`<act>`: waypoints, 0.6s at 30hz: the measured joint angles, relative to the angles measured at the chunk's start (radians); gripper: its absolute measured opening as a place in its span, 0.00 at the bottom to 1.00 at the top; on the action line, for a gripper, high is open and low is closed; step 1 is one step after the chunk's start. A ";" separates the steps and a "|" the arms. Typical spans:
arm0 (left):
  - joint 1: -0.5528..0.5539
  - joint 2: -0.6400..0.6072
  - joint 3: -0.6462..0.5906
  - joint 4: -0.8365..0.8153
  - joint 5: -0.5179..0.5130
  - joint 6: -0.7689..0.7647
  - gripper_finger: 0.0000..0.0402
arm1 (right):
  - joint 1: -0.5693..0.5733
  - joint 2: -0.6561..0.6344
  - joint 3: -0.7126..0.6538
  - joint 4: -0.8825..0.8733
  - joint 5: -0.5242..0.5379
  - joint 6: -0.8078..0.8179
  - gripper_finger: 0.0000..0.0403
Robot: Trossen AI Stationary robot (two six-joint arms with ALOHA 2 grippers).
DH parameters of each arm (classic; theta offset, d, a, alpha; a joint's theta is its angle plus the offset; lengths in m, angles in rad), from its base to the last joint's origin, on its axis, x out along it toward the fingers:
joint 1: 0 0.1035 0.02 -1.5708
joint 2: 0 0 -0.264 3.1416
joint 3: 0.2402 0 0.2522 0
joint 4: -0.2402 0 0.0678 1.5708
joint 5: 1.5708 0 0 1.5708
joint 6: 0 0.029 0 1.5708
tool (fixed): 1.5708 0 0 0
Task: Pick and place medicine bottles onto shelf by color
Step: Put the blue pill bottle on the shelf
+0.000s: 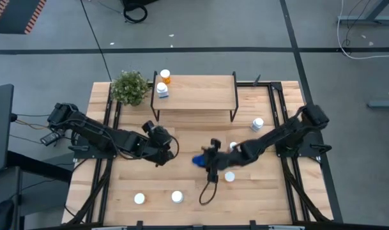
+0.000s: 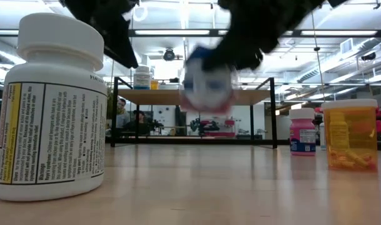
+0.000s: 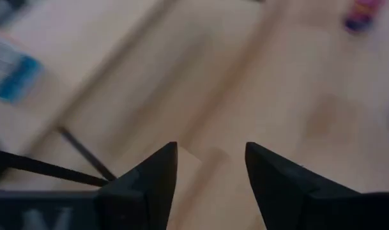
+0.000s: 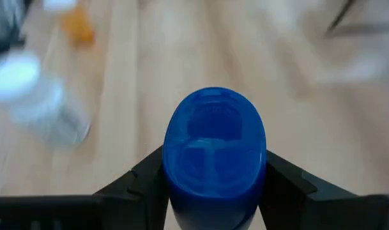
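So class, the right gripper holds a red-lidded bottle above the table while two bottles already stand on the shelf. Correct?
Not quite: the lid is blue, not red, as the right wrist view shows. The right gripper holds the blue-lidded bottle, and two bottles do stand on the shelf.

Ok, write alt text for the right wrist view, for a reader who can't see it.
A blue-lidded bottle sits between the right gripper's two dark fingers, seen lid-on and filling the middle of the picture. Behind it lies the wooden tabletop, with a blurred white-capped bottle and an orange one off to one side.
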 joint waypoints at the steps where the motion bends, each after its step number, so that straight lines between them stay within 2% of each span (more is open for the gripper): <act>1: -0.004 0.000 0.000 0.002 0.032 0.001 0.46 | -0.016 -0.035 0.000 -0.006 0.012 -0.015 0.47; 6: -0.020 0.000 0.000 0.019 0.139 0.038 0.41 | -0.139 -0.201 0.000 -0.032 0.037 -0.117 0.47; 9: -0.020 0.000 0.000 0.089 0.150 0.092 0.38 | -0.241 -0.268 0.000 -0.035 0.023 -0.185 0.47; 14: 0.030 0.000 0.000 0.281 0.149 0.241 0.33 | -0.440 -0.319 0.001 -0.034 -0.109 -0.268 0.47; 18: 0.077 0.000 0.000 0.328 0.150 0.309 0.29 | -0.558 -0.316 0.019 -0.064 -0.208 -0.299 0.47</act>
